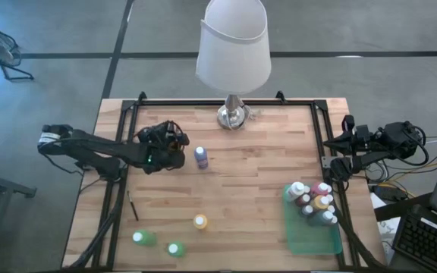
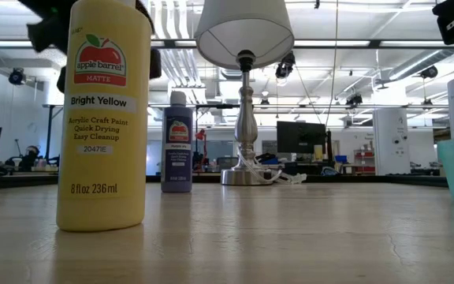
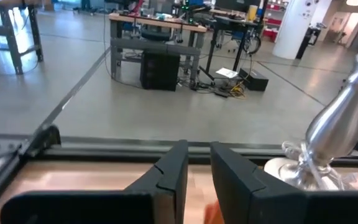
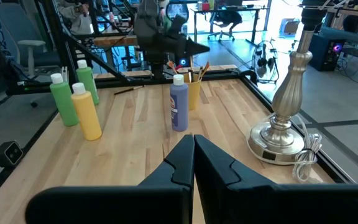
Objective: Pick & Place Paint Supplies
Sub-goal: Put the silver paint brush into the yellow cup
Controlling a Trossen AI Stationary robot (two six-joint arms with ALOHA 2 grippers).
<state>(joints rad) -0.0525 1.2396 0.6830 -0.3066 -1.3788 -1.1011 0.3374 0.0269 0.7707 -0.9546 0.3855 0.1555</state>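
Note:
My left gripper (image 3: pixel 199 167) hangs over the table's left middle (image 1: pixel 174 144), its fingers a narrow gap apart with nothing between them. Just below it stands an orange-yellow holder (image 4: pixel 194 92) with thin brushes sticking up from it; an orange bit of it (image 3: pixel 213 214) shows under my fingers. A purple paint bottle (image 1: pixel 201 157) stands upright beside it. A yellow bottle (image 1: pixel 200 221) and two green bottles (image 1: pixel 144 238) (image 1: pixel 175 249) stand near the front edge. A brush (image 1: pixel 133 206) lies flat at the left. My right gripper (image 4: pixel 193 144) waits shut at the table's right edge.
A green tray (image 1: pixel 309 241) at the front right holds several bottles. A tall lamp (image 1: pixel 234 114) with a white shade stands at the far middle, its cord curled by its base. A dark frame rims the table. Bare wood lies in the middle.

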